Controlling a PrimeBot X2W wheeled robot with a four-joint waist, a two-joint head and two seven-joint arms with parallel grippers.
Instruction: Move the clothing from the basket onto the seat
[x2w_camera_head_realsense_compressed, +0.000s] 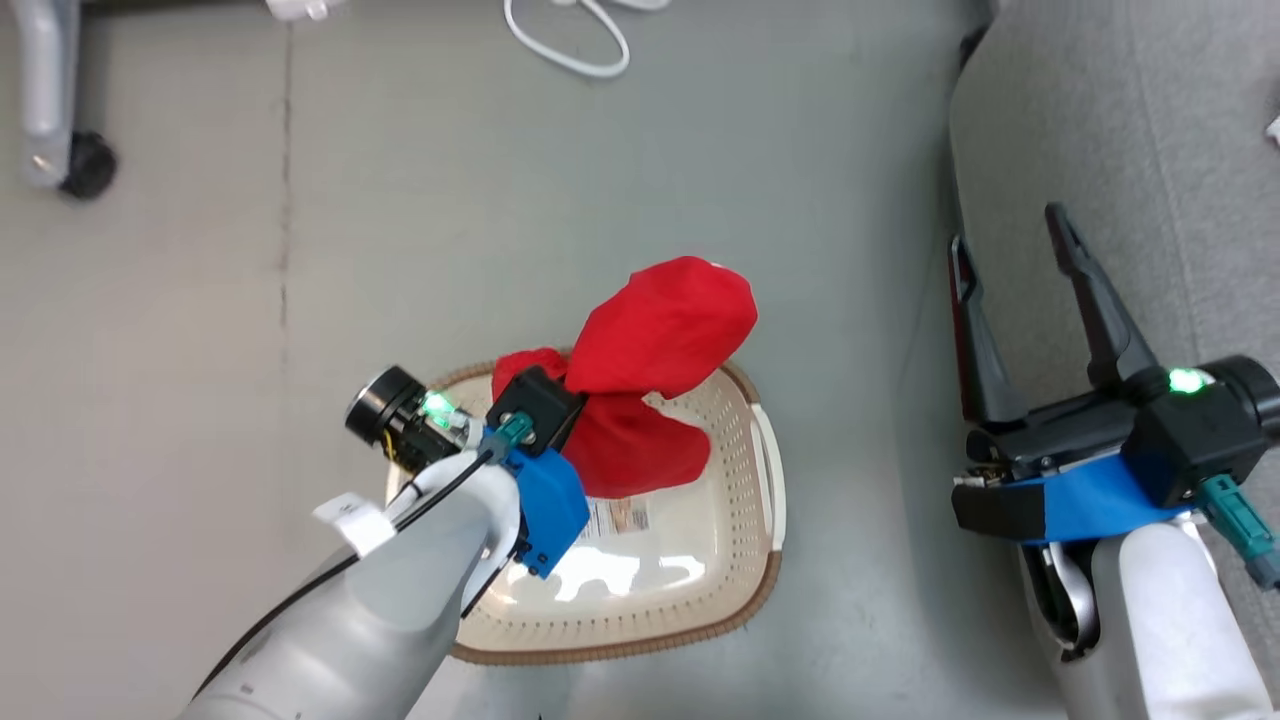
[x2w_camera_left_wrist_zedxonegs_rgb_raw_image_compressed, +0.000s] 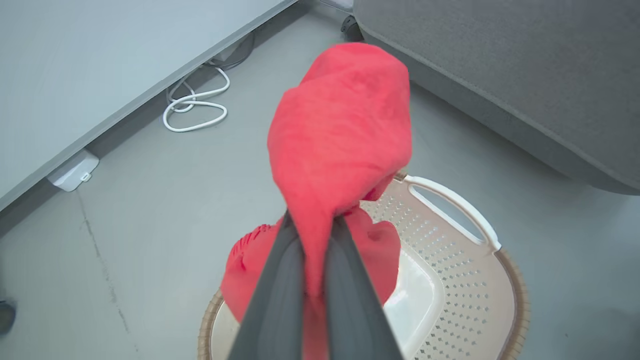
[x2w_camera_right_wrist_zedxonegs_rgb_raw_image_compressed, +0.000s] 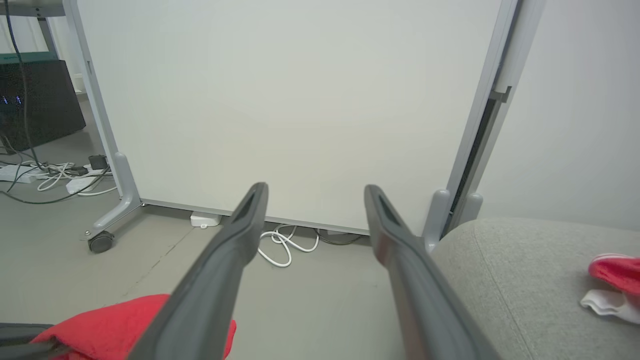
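Left pincer (x2w_camera_left_wrist_zedxonegs_rgb_raw_image_compressed: 312, 222) is clamped on red clothing (x2w_camera_left_wrist_zedxonegs_rgb_raw_image_compressed: 345, 125), held above the basket (x2w_camera_left_wrist_zedxonegs_rgb_raw_image_compressed: 450, 260) on the floor (x2w_camera_head_realsense_compressed: 400, 200), some cloth trailing inside. Right pincer (x2w_camera_head_realsense_compressed: 1007, 228) hangs, fingers apart, over the seat (x2w_camera_head_realsense_compressed: 1130, 120) edge beyond.

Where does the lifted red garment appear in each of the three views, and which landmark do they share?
Head view: the red garment hangs at centre, over the far rim of the basket.
Left wrist view: centre, bunched, pinched in the left claw.
Right wrist view: the red garment sits in the bottom left corner.
Shared landmark: the white cable loop on the floor.
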